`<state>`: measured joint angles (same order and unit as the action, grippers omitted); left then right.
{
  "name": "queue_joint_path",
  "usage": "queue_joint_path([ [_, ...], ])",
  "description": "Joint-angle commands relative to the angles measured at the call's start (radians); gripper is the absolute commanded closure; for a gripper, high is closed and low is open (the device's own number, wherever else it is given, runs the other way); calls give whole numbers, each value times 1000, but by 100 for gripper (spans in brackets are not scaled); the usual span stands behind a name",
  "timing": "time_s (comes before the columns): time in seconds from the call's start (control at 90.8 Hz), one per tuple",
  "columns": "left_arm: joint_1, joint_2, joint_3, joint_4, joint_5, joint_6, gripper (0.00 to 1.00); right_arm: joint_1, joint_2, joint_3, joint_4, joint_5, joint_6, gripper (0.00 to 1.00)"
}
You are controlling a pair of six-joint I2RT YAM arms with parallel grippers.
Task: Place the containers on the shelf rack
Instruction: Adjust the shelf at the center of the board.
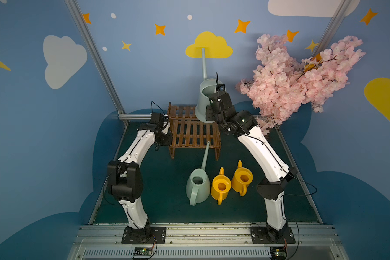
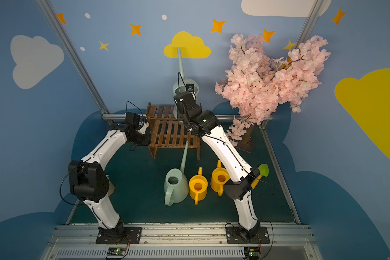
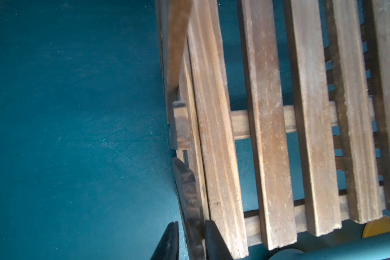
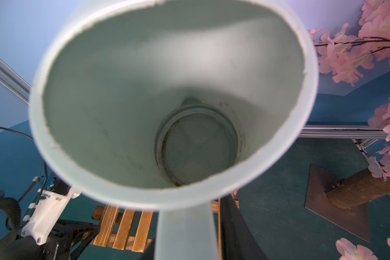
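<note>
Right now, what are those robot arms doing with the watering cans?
The right gripper is at the handle of the tall grey-blue can, which is at the upper tier of the shelf rack. The left gripper pinches the rack's side slat. The mint can and two yellow cans stand on the table in front.

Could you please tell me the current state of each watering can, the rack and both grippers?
grey-blue watering can: upright on the shelf rack, upper tier, handle inside the right gripper.
mint watering can: upright on the table.
yellow watering can beside it: upright on the table.
other yellow watering can: likewise upright.
shelf rack: standing, left gripper straddling its side slat.
both grippers: grip tightness unclear.
</note>
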<state>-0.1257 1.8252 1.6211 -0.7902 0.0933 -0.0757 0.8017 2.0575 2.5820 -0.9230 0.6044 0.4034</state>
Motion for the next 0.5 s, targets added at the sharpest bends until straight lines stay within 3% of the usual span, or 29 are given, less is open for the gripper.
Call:
queue_joint_path([
  [0.0, -30, 23, -40, -98, 89, 7, 74, -21, 35, 17, 35, 8, 29, 71],
  [0.484, -31, 31, -40, -97, 98, 8, 74, -28, 70, 43, 90, 22, 38, 66],
])
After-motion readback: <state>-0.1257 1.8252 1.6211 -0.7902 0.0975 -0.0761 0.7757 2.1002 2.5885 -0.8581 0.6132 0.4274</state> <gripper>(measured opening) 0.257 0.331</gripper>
